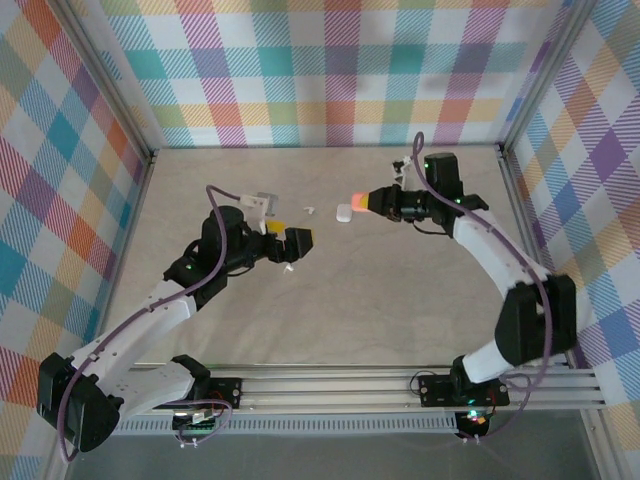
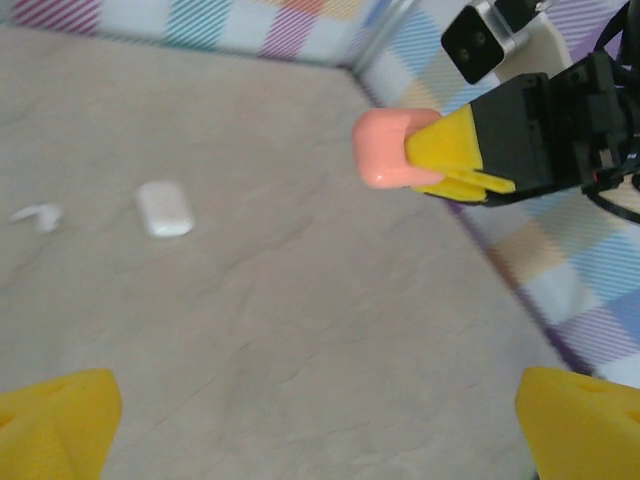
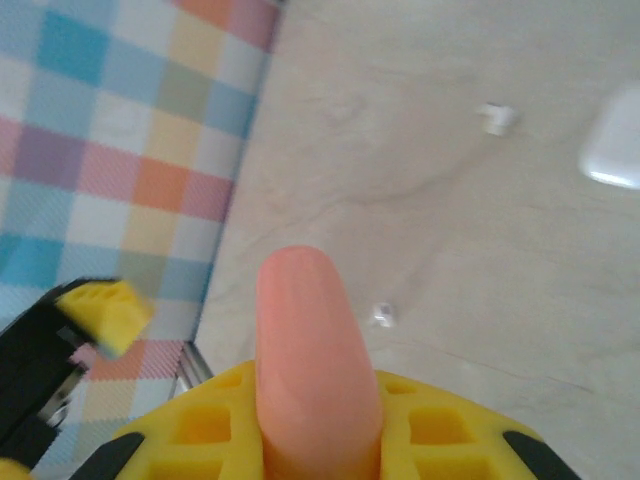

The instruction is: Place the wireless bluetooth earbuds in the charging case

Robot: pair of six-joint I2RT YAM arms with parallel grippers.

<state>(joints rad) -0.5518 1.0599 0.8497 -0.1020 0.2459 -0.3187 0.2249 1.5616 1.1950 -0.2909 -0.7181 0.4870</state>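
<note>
Jaws of the right pincer (image 1: 372, 200) clamped a coral-pink charging case (image 1: 358, 200) above the table (image 1: 400, 300), seemingly for loading. Left pincer (image 1: 298, 243) hung released near a white earbud (image 1: 310, 210).

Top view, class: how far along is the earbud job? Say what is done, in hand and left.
Done: the pink case is picked up. In hand: the right gripper clamps it; the left gripper hangs open. Left: a white earbud lies loose near the white case.
</note>
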